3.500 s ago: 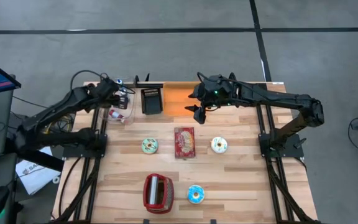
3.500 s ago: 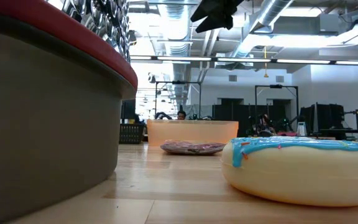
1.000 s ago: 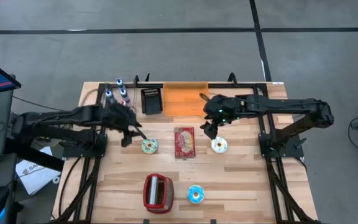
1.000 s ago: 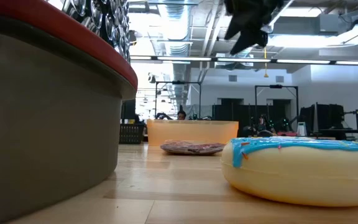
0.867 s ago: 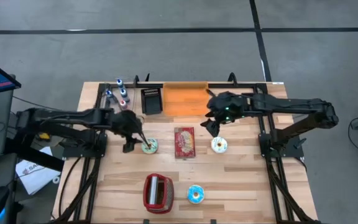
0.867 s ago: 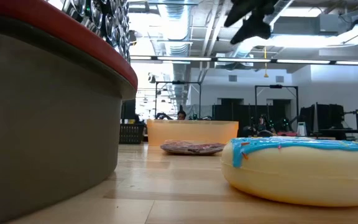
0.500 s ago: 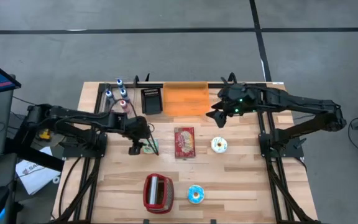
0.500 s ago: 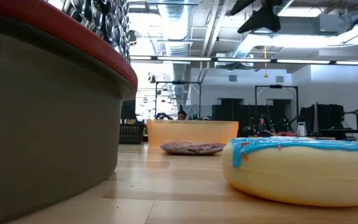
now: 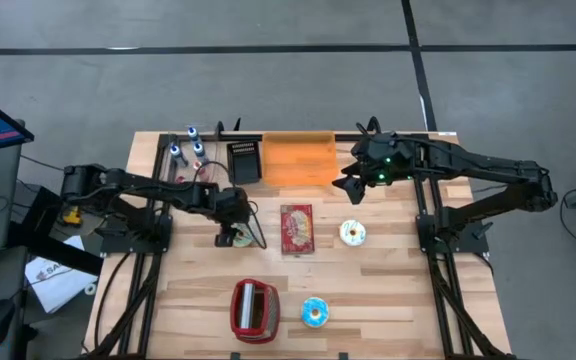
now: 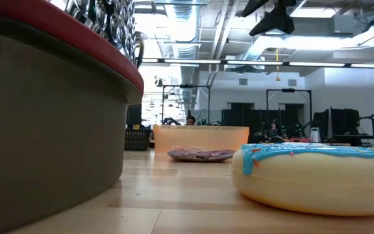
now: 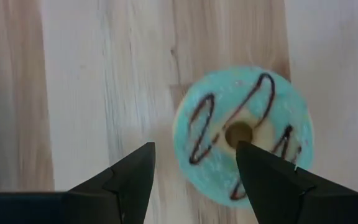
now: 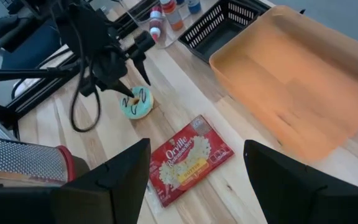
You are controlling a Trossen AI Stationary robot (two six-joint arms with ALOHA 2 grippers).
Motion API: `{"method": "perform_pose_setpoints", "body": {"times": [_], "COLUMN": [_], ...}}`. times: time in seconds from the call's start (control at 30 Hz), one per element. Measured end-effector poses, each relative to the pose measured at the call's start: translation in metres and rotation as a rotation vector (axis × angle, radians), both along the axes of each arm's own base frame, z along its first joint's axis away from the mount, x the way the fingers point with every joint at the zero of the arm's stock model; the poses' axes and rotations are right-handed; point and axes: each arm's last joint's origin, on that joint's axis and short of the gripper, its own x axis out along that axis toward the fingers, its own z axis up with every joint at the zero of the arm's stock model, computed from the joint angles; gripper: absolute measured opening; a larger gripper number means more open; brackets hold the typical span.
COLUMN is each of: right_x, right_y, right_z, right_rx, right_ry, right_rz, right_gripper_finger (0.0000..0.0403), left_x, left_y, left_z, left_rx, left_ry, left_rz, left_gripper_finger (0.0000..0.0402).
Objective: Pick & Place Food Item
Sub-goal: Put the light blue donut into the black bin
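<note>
Teal-iced donut [image 11: 243, 134] sits on the wood table [image 9: 388, 290]; we see the left gripper [image 11: 194, 163] spread just over it, seemingly not touching. Right gripper [image 12: 197, 163] hangs spread to the right of the orange bin [image 9: 297, 161].

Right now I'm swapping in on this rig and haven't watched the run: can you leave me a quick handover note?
Left gripper: open, directly above the green-frosted donut, fingers straddling its edge, nothing held.
Right gripper: open and empty, raised near the orange bin.
On the table: popcorn packet at centre, white donut beside it, blue donut and red-trimmed grater at the front.
Done: nothing is in the bin.
Left: close on the green donut, lift it, place it, probably into the bin.
</note>
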Motion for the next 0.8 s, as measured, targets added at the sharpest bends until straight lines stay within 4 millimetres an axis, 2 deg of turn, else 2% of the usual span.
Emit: {"method": "perform_pose_setpoints", "body": {"times": [0.33, 0.8], "right_x": [-0.001, 0.0], "right_y": [0.001, 0.005], "right_z": [-0.001, -0.001], "right_rx": [0.006, 0.011], "right_ry": [0.017, 0.016], "right_rz": [0.004, 0.02], "right_gripper_finger": [0.0249, 0.0249], "left_x": [0.007, 0.009], "left_y": [0.0, 0.008], "left_z": [-0.011, -0.009], "left_rx": [-0.014, -0.039], "left_ry": [0.008, -0.029], "left_rz": [-0.005, 0.068], "left_gripper_finger": [0.0202, 0.0118]}}
